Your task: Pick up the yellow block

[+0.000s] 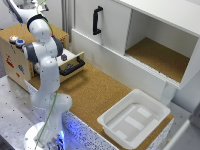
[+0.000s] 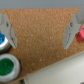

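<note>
No yellow block shows in either view. In the wrist view my gripper is open and empty, its two grey fingers wide apart over a brown cork-like surface. In the exterior view the white arm rises at the exterior view's left and bends back over the wooden box. The hand reaches the top left corner, where its fingers cannot be made out.
A blue button, a green button and a pink thing lie at the wrist view's edges. The box's drawer with a black handle is open. There is also a white cabinet and a white tray.
</note>
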